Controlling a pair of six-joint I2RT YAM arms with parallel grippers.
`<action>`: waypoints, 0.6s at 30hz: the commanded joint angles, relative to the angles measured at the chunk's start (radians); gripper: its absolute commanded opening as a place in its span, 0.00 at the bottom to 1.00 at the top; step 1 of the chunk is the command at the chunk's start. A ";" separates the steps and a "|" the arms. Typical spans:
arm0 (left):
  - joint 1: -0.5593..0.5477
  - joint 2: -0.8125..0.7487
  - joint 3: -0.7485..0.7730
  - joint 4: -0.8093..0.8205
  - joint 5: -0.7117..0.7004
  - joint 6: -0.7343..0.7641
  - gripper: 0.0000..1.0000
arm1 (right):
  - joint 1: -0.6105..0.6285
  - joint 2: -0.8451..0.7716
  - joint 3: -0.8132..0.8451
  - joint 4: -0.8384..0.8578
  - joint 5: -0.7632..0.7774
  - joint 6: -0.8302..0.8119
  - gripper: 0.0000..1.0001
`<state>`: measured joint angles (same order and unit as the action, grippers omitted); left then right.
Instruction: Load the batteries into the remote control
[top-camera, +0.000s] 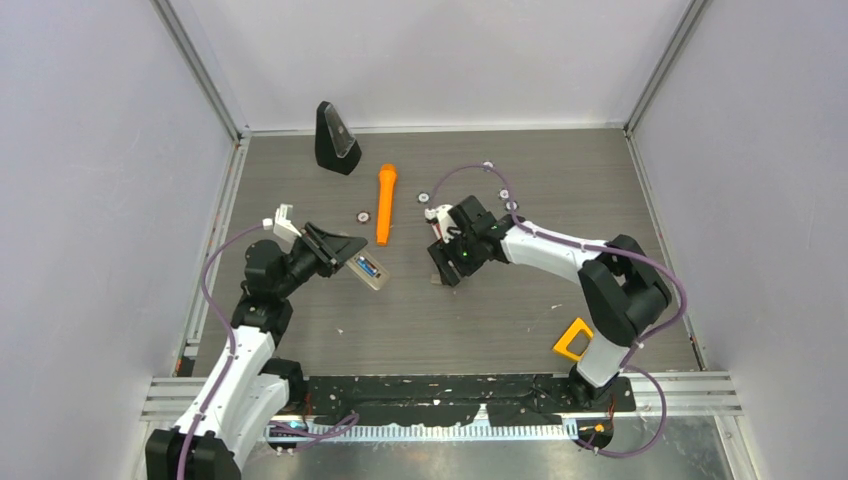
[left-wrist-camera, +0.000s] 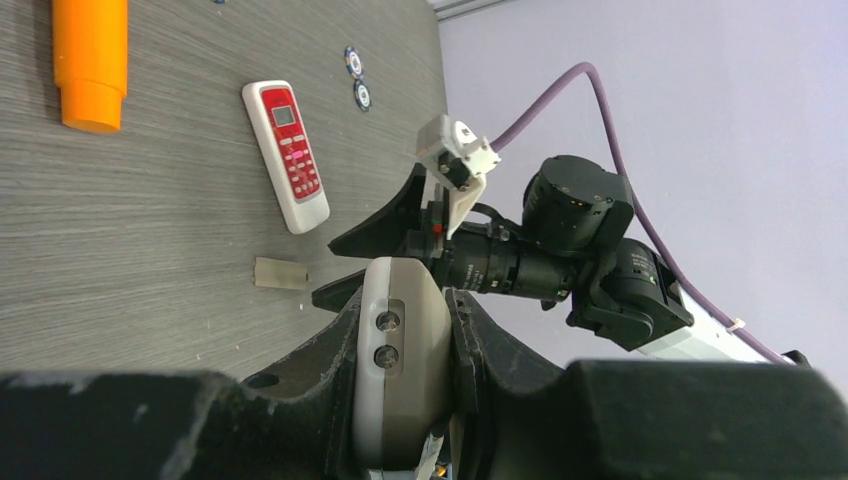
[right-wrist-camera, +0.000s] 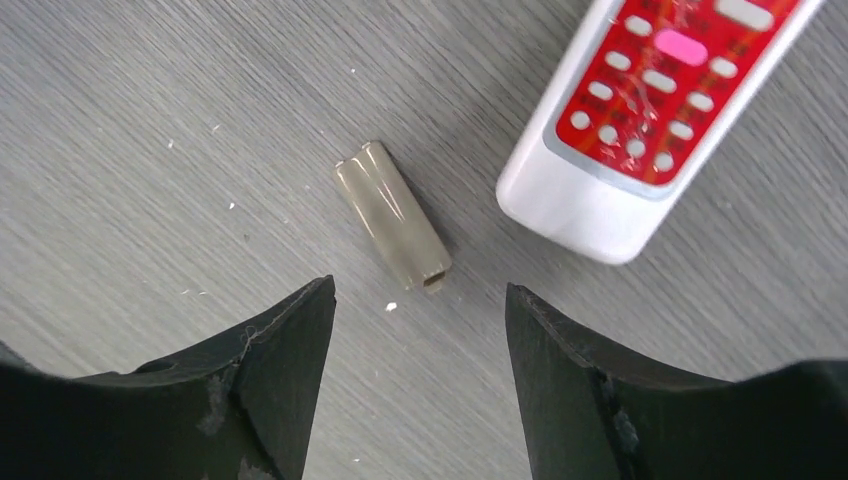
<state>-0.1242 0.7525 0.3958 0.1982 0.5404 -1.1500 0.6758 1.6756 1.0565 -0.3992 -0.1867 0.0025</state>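
Two remotes here. The left gripper (left-wrist-camera: 405, 365) is clamped narrow on the grey remote (left-wrist-camera: 398, 290), one finger on its front and one on its back, and holds it up off the table (top-camera: 500, 310), tilted. From above, the open back of that remote shows a patch of blue, the batteries (top-camera: 367, 265), sitting in it just beyond the fingers. How many there are is too small to make out.

The right gripper (right-wrist-camera: 418, 292) stands wide, with nothing between its fingers (right-wrist-camera: 280, 350). It hangs low over the wood. Just ahead of the gap between its fingers lies one small beige battery cover (right-wrist-camera: 392, 213), flat on the table, slanted, and touching neither finger. Ahead of it and off to the side lies the second remote, a red-and-white remote (right-wrist-camera: 655, 110). It is face up with its buttons showing, close beside the cover but not touching it.

Seen from the left wrist, beyond the held remote, the same cover lies nearest and the red-and-white remote farther out. Two small round discs (left-wrist-camera: 357, 78) lie past that, close together. One orange cylinder (top-camera: 385, 203) lies between the two grippers, farther back on the table, and one more disc (top-camera: 360, 212) is just beside it. One black wedge (top-camera: 335, 138) stands well behind the left gripper. One yellow piece (top-camera: 573, 338) lies by the right arm's base.
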 joint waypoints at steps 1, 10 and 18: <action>0.014 -0.010 0.015 0.010 0.027 0.009 0.00 | 0.036 0.075 0.096 -0.067 0.053 -0.146 0.67; 0.027 0.002 0.010 0.022 0.036 0.009 0.00 | 0.102 0.162 0.136 -0.098 0.160 -0.195 0.64; 0.035 0.022 0.012 0.038 0.045 0.006 0.00 | 0.105 0.204 0.163 -0.129 0.171 -0.220 0.51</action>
<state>-0.0998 0.7715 0.3958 0.1837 0.5564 -1.1469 0.7818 1.8549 1.1934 -0.5037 -0.0601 -0.1867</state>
